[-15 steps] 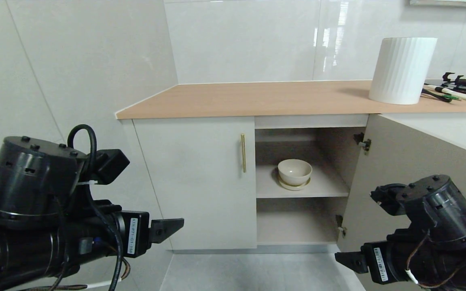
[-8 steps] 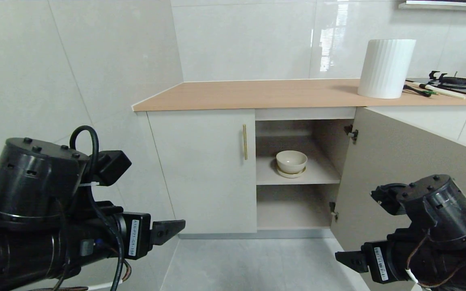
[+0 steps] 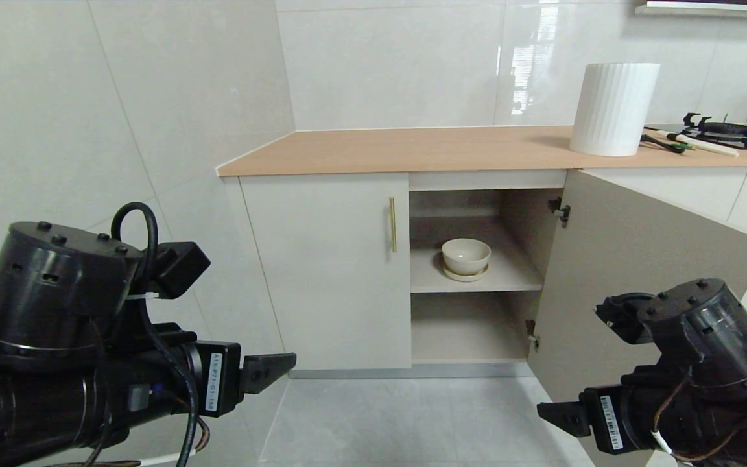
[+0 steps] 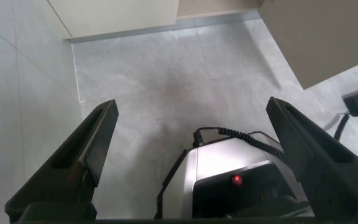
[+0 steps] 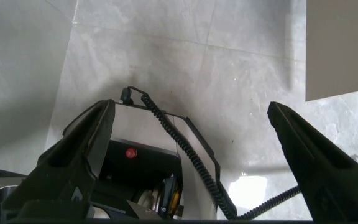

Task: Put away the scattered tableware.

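A cream bowl (image 3: pixel 465 254) sits on a small plate (image 3: pixel 464 275) on the upper shelf of the open cabinet (image 3: pixel 477 282). On the counter's far right, a few long utensils (image 3: pixel 690 141) lie beside a tall white ribbed container (image 3: pixel 613 108). My left gripper (image 3: pixel 271 371) hangs low at the left, well short of the cabinet. Over the floor, the left gripper (image 4: pixel 191 165) stands open, holding nothing. My right gripper (image 3: pixel 558 416) hangs low at the right, in front of the open door. The right gripper (image 5: pixel 191 162) is also open with nothing in it.
The cabinet's right door (image 3: pixel 633 272) is swung open toward me; the left door (image 3: pixel 328 266) is shut, with a brass handle (image 3: pixel 391 224). The lower shelf (image 3: pixel 464 337) is bare. A gas stove (image 3: pixel 733 123) sits at the counter's far right. Grey tile floor (image 3: pixel 406 421) lies between me and the cabinet.
The whole head picture has shifted: the camera has drawn back from the cabinet, which now looks smaller. Both arms hold the same pose.
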`<state>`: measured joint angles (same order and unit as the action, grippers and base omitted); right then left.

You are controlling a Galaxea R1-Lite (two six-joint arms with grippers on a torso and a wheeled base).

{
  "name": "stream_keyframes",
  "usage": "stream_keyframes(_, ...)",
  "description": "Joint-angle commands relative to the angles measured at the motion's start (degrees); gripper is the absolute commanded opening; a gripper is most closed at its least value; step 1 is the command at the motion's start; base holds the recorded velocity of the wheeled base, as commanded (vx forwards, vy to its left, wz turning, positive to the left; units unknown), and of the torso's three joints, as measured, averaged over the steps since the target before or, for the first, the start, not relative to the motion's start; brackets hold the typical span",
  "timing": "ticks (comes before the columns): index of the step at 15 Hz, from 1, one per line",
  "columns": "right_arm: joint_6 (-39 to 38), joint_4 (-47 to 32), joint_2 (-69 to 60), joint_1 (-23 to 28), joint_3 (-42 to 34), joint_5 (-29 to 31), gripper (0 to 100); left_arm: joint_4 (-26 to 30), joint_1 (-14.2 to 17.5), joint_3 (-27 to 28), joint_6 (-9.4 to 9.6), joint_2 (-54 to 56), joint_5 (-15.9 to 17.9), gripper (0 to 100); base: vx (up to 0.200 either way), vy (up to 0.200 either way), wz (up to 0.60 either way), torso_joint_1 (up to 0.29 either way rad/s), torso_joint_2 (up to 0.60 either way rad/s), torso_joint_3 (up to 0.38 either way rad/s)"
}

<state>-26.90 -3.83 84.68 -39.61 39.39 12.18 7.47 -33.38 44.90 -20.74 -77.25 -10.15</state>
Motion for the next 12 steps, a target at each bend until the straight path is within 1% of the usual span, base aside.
stream_keyframes(1, 0.0, 0.0, 0.0, 0.0, 0.0, 0.0, 100, 0.0, 0.0, 0.0, -0.01, -0.1, 0.0, 100, 0.000, 0.000, 0.00, 0.000, 0.00, 0.000)
stream_keyframes(8, 0.0, 0.0, 0.0, 0.0, 0.0, 0.0, 100, 0.0, 0.0, 0.0, -0.01, -0.1, -0.1, 100, 0.000, 0.000, 0.00, 0.000, 0.00, 0.000)
stream_keyframes(12, 0.0, 0.0, -0.1, -0.1, -0.1, 0.0, 100, 0.0, 0.0, 0.0, 0.08, -0.1, -0.1, 100, 0.000, -0.200, 0.00, 0.004, 0.00, 0.002)
